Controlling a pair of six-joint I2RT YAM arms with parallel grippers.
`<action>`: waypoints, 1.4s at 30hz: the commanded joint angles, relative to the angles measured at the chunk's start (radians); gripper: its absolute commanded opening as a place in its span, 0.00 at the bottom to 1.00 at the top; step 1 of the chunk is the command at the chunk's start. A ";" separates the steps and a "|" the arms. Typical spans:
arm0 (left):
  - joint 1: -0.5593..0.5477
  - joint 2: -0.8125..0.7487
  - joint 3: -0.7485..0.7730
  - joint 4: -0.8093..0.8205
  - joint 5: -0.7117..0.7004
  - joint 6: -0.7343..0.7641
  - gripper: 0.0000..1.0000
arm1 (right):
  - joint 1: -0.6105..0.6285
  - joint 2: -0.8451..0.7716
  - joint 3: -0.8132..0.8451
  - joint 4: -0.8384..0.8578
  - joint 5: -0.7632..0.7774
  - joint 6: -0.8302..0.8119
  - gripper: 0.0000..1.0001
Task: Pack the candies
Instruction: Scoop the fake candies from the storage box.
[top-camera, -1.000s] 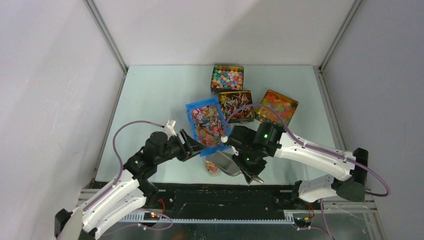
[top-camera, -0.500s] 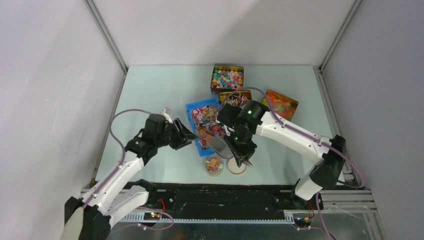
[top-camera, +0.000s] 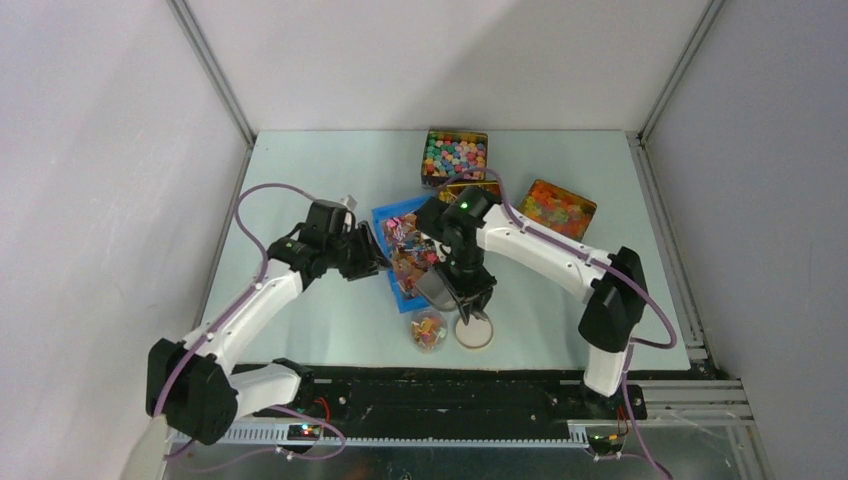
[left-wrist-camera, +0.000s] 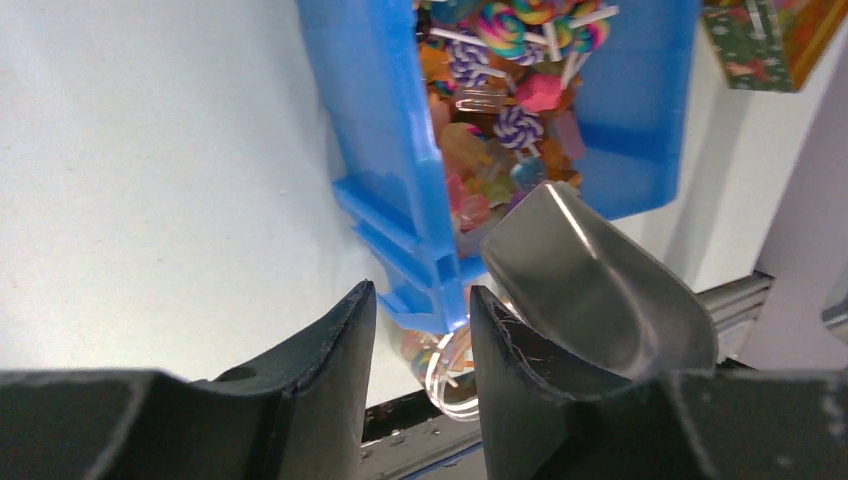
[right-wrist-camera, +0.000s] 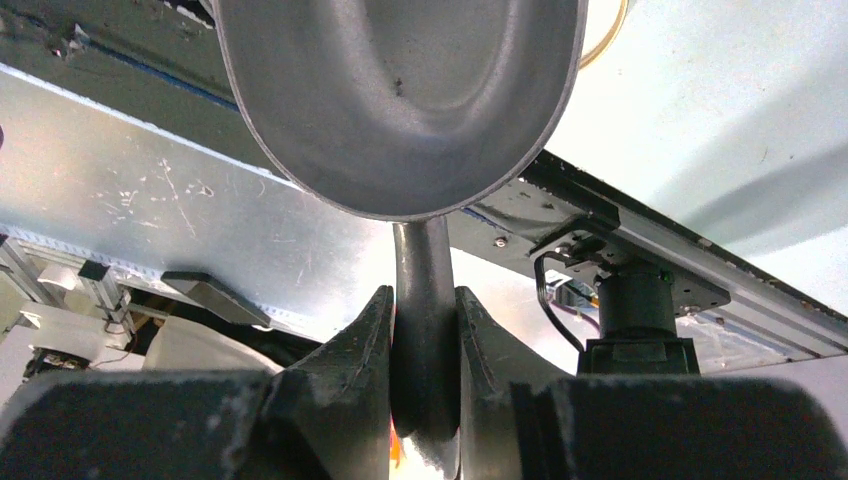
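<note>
**Left claw.** My left claw (left-wrist-camera: 420, 295) is standing spread. Its fingers (left-wrist-camera: 335, 370) are in the air by the left edge of the blue tray (left-wrist-camera: 385, 150). A sliver of the pale surface (left-wrist-camera: 150, 150) is showing between one finger and the plastic, so I am not clamping the tray.

**Right claw.** My right claw (right-wrist-camera: 425, 300) is pinching the handle of the metal scoop (right-wrist-camera: 400, 100), with a finger pressing on each side. The scoop's bowl is pointing away from my wrist and is showing bare metal inside.

**Scoop position.** From overhead, the scoop is sitting at the tray's near right corner. In the left wrist view its bowl is lying just beside one of my left fingers.

**Candies.** The candies (left-wrist-camera: 520, 125) are filling the blue tray. They are small swirl lollipops on white sticks mixed with orange and pink pieces. More candies are lying in a small clear jar (top-camera: 428, 330) on the surface, just in front of the tray.

**Surroundings.**
- A round lid (top-camera: 474, 332) is lying just beside the jar.
- A tin of pastel balls (top-camera: 455, 155) is standing at the far side of the surface.
- A tin of orange-yellow jelly pieces (top-camera: 558, 208) is standing to its right and nearer.
</note>
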 joint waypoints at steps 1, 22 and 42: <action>0.004 0.038 0.053 -0.054 -0.050 0.083 0.44 | -0.010 0.072 0.081 -0.023 -0.022 0.002 0.00; -0.063 0.087 0.069 -0.010 -0.072 0.021 0.42 | -0.048 0.285 0.187 0.144 -0.061 0.021 0.00; -0.092 0.018 0.019 -0.025 -0.101 -0.017 0.42 | -0.102 0.294 0.195 0.368 -0.091 0.052 0.00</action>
